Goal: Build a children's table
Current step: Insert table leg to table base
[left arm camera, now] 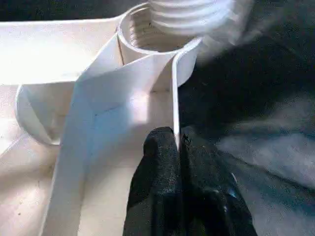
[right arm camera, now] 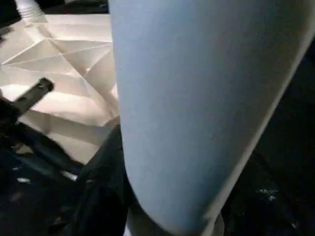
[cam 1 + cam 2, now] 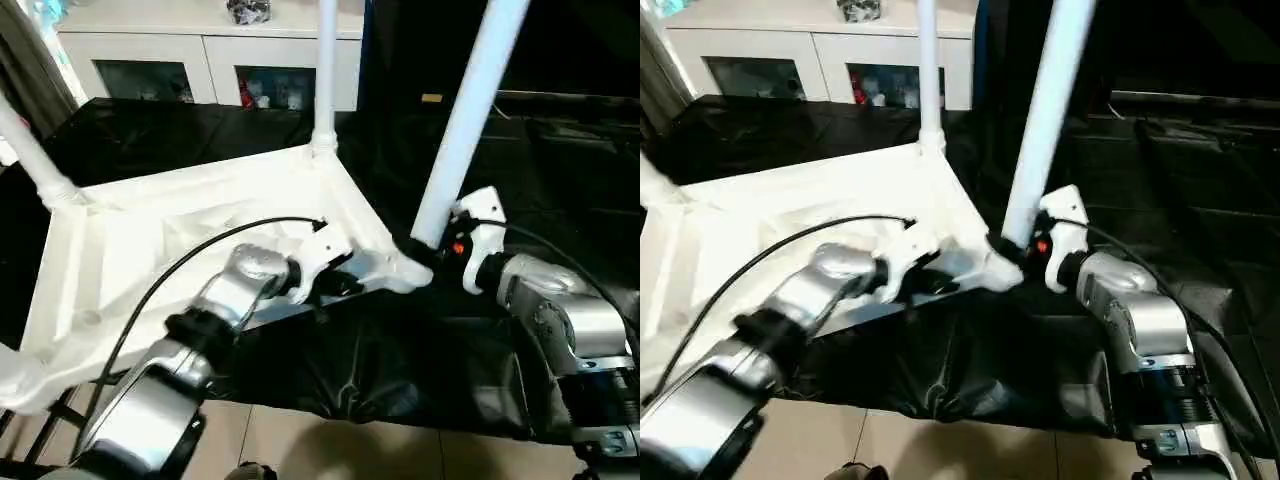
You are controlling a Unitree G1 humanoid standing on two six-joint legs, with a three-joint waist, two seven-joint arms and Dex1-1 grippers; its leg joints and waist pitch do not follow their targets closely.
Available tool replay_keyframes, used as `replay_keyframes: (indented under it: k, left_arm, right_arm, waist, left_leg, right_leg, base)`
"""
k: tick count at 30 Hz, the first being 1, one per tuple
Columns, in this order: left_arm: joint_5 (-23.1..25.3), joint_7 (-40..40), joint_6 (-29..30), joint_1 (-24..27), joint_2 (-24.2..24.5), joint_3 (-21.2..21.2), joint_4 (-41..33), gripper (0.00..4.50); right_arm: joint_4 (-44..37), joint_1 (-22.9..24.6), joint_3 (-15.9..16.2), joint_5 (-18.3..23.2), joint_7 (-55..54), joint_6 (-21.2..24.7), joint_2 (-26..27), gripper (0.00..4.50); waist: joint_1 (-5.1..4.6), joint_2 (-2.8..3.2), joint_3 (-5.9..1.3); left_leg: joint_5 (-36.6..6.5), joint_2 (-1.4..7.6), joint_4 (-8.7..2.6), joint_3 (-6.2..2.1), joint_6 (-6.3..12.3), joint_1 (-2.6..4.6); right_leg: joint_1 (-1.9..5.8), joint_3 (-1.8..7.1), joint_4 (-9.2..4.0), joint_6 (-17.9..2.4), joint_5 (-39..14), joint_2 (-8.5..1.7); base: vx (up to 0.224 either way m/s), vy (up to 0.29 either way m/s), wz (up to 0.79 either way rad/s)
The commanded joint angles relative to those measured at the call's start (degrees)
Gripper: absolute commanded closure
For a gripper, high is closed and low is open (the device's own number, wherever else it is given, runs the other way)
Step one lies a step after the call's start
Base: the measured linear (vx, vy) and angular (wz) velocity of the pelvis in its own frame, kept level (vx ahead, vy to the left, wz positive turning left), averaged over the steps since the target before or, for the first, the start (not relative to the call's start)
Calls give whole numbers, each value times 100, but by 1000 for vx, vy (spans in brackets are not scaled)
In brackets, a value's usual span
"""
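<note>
While the white plastic tabletop (image 3: 150, 250) lies upside down on the black-covered table (image 3: 400, 370) with three legs standing, the left claw (image 1: 178, 147) pinches its rim, and the right claw (image 3: 440, 250) holds the fourth white leg (image 3: 465, 110) over the last socket.

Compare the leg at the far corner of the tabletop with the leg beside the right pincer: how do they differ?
The far-corner leg stands upright, seated in its socket. The leg by the right pincer leans, and its threaded end hangs just above the near-corner socket, not yet in. The right pincer is at the leaning leg's lower end; nothing touches the far-corner leg. Both are long white tubes.
</note>
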Motion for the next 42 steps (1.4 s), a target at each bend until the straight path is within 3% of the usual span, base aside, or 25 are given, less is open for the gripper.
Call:
replay_keyframes:
  k: [1,3,7,8,16,23,33,37,42]
  left_arm:
    - [-65,-245,-267,171,68,-40,-258,450]
    - [-17,-296,-224,341,216,-105,-611,450]
    - [25,-185,-103,414,246,-46,-731,450]
    - [37,-154,-71,435,250,-21,-754,450]
    - [36,-106,90,495,256,12,-851,450]
    - [35,-234,180,508,247,-22,-946,450]
    - [84,-157,252,516,264,-6,-990,450]
    - [115,-114,234,499,274,7,-945,450]
    - [153,-33,189,432,243,15,-833,450]
  right_arm:
    - [-6,-104,38,12,56,54,-29,259]
    - [-44,-88,120,49,187,196,-48,259]
    - [-99,-18,235,61,349,316,-113,259]
    - [-117,9,270,69,397,368,-138,259]
    - [-172,32,337,96,533,560,-179,259]
    - [294,-40,381,-86,391,258,0,259]
    - [698,234,-171,424,409,132,354,259]
    - [746,503,-448,601,368,102,433,259]
    - [698,854,-514,565,292,-145,523,259]
  waist:
    - [34,-173,-421]
    - [42,-167,-417]
    - [39,-168,-404]
    - [48,-198,-403]
    - [45,-200,-401]
    - [38,-164,-417]
    - [29,-198,-416]
    - [39,-181,-424]
    - [63,-146,-431]
  left_leg:
    - [-1364,51,-355,-27,163,206]
    - [-1453,66,-368,-28,116,228]
    - [-1621,63,-383,-22,15,242]
    - [-1603,64,-387,-27,9,234]
    - [-1676,58,-395,-27,-65,237]
    - [-1655,55,-387,-24,-71,243]
    - [-1858,63,-413,-30,-106,254]
    - [-1778,63,-415,-26,-81,250]
    - [-1776,68,-426,-29,-89,259]
  right_leg:
    - [181,40,-491,-1278,-1108,-166]
    - [161,46,-488,-1248,-1202,-165]
    - [136,52,-505,-1165,-1413,-158]
    - [148,54,-499,-1132,-1424,-166]
    - [123,67,-521,-1053,-1532,-165]
    - [114,62,-507,-1128,-1354,-165]
    - [114,62,-532,-1084,-1476,-161]
    - [120,59,-524,-1130,-1268,-157]
    - [126,49,-526,-1167,-1146,-158]
  base:
    - [0,0,0]
    - [0,0,0]
    - [0,0,0]
    - [0,0,0]
    - [0,0,0]
    - [0,0,0]
    - [0,0,0]
    - [0,0,0]
    - [0,0,0]
